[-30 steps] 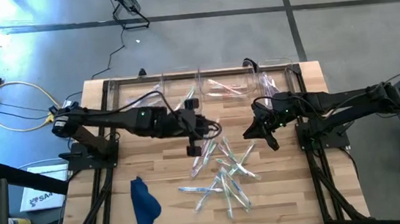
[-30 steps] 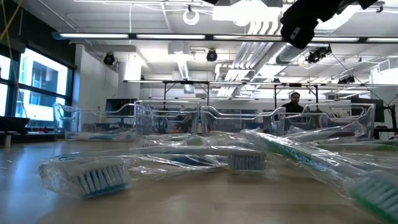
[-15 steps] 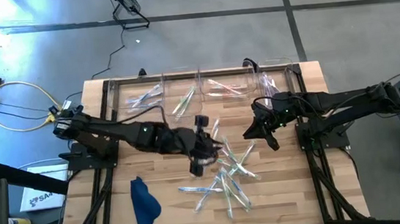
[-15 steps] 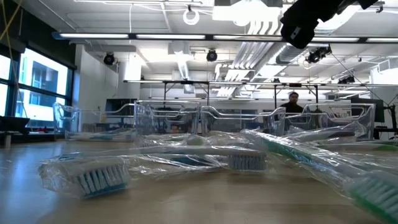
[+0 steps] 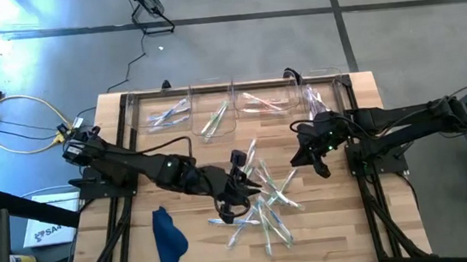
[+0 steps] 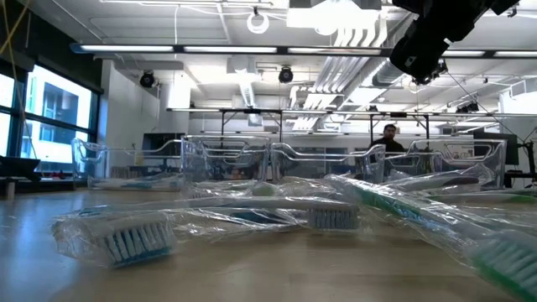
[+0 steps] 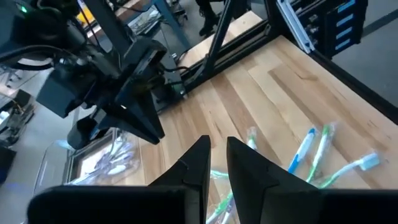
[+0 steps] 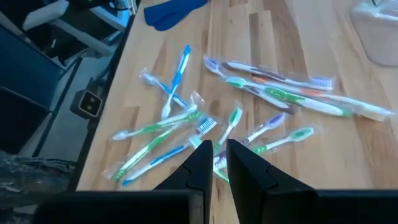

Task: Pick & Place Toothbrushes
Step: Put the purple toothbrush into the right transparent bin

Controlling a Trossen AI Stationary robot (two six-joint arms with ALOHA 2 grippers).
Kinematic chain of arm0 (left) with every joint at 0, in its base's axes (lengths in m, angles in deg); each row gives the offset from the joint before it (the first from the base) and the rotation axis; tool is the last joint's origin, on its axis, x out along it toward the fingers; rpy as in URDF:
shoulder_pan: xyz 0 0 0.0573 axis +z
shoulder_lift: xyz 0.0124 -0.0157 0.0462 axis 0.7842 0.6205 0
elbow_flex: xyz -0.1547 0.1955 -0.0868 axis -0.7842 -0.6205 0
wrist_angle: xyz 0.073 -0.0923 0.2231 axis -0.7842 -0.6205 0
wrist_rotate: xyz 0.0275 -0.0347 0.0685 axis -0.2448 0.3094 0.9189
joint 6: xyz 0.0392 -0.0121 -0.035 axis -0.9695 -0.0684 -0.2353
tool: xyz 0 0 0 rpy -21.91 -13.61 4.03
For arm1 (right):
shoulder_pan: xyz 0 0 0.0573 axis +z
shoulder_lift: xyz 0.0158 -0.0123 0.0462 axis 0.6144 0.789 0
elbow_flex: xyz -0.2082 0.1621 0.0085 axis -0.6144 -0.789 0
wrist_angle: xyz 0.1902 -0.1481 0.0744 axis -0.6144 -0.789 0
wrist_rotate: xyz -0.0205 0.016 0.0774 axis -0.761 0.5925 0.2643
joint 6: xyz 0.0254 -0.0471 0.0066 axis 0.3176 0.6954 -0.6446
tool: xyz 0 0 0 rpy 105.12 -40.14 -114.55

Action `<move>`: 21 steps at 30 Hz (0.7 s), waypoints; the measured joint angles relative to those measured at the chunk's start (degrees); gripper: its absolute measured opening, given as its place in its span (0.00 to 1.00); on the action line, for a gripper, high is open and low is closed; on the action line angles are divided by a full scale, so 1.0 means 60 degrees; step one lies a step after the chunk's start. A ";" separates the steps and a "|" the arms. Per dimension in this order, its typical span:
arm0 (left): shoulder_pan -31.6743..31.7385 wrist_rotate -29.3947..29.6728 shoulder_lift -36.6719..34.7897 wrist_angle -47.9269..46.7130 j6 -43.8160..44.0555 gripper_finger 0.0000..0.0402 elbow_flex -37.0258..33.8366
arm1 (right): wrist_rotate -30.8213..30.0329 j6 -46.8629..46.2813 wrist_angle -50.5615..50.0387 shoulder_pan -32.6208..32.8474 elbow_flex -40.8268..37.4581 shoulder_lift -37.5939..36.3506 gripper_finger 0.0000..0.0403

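Several wrapped toothbrushes (image 5: 265, 204) lie in a loose, crossed pile on the wooden table's middle; in the right wrist view the pile (image 8: 249, 124) lies ahead of the fingers. More toothbrushes (image 5: 215, 118) lie in the clear bins (image 5: 180, 97) along the far edge. My left gripper (image 5: 251, 181) hovers over the pile's left side, slightly open and holding nothing (image 7: 217, 146). My right gripper (image 5: 307, 163) hangs to the right of the pile, above the table, shut with nothing in it (image 8: 219, 149).
A dark blue cloth (image 5: 168, 235) lies near the front left. In the low view the nearest toothbrush heads (image 6: 134, 239) fill the foreground, with the bins (image 6: 277, 159) behind. Bare wood (image 5: 175, 145) stretches between the bins and the pile.
My left gripper has swung from beside the far bins toward the table's near edge, out over the pile's left side, and has rolled as it went. My right gripper has tipped a little further downward. The toothbrushes have stayed where they were.
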 joint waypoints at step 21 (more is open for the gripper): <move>0.0013 0.0263 0.0000 0.0386 -0.0076 0.12 0.0000 | 0.0971 -0.1024 0.0237 -0.0003 0.0000 0.0187 0.10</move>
